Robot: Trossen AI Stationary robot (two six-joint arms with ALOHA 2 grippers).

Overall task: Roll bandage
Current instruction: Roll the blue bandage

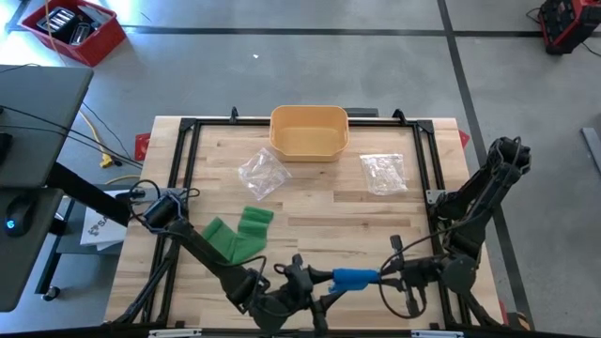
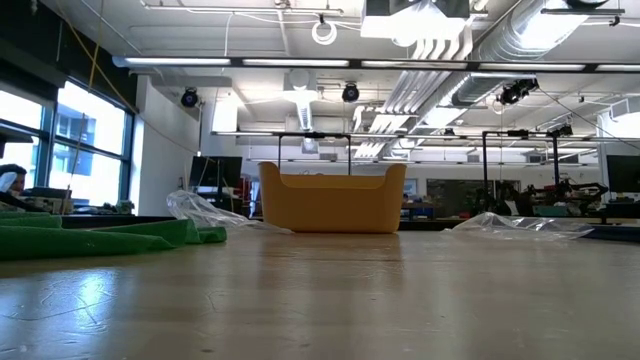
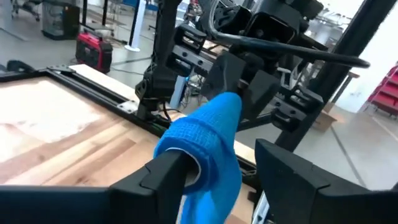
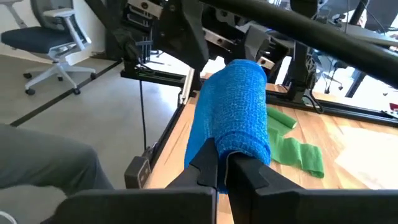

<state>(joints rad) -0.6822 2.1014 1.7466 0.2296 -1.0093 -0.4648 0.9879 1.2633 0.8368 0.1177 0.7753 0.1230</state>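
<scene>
bandage (image 1: pixel 354 277) | pinched by right hand (image 1: pixel 383 273) | between wide-spread left hand (image 1: pixel 324 279) fingers

Blue bandage (image 1: pixel 354 277) spans between left hand (image 1: pixel 315 280) and right hand (image 1: pixel 387 272).

The wooden table (image 1: pixel 310 221) carries a yellow tub (image 1: pixel 309 131), two plastic bags (image 1: pixel 261 173) and green bandage (image 1: pixel 238 232).

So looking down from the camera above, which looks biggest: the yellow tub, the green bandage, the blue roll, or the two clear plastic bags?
Largest to smallest in the high view:
1. Yellow plastic tub
2. Green unrolled bandage
3. The two crumpled clear plastic bags, which look about alike
4. Blue bandage roll, partly hidden by the grippers
</scene>
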